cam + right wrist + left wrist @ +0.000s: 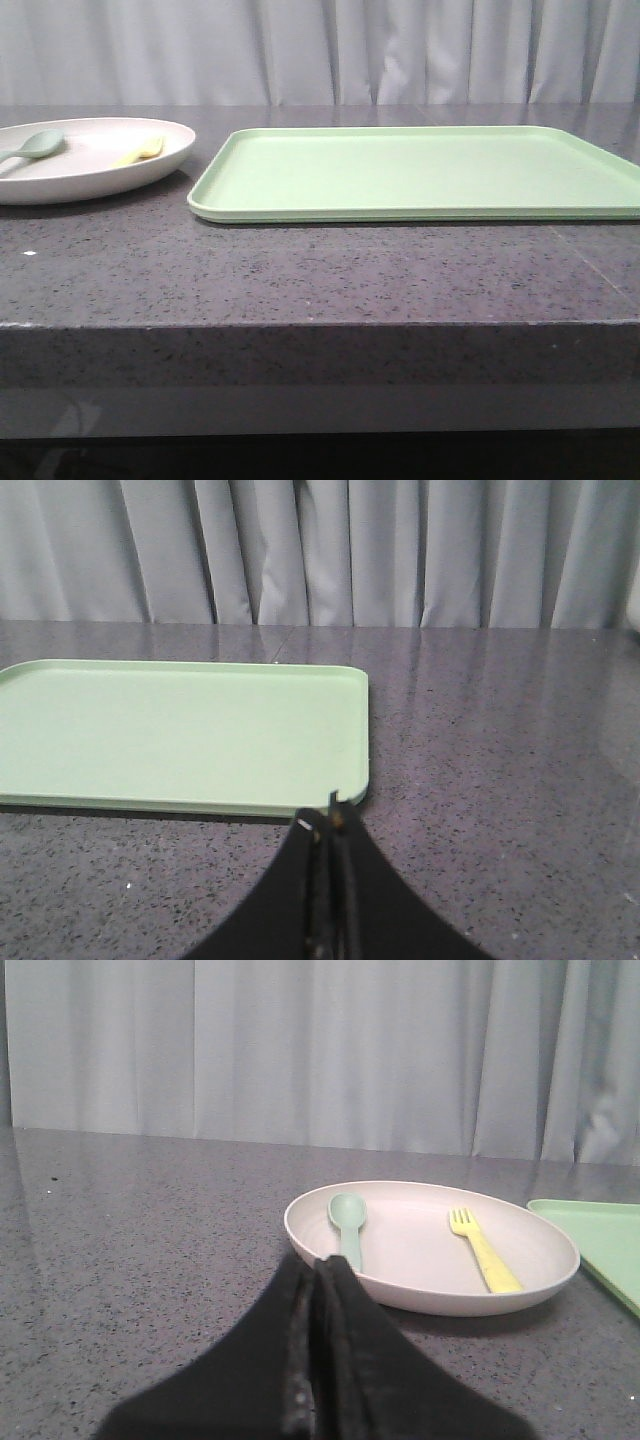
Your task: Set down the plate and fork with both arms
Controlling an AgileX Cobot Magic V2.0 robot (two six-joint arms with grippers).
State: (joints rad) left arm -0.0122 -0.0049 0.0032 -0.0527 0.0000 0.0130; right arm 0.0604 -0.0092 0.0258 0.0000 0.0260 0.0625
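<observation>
Two grippers, left (pixel 318 1360) and right (pixel 328 900), closed, empty | plate (pixel 172 160) rigid, slick: we grip its near rim | fork (pixel 483 1250) light: we pinch handle.

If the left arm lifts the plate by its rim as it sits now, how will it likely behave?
The plate looks rigid, so it should not flex. Its smooth, glossy rim may slip in a narrow pinch. The fork and spoon lie loose inside, so any tilt would probably slide them toward the low side.
</observation>
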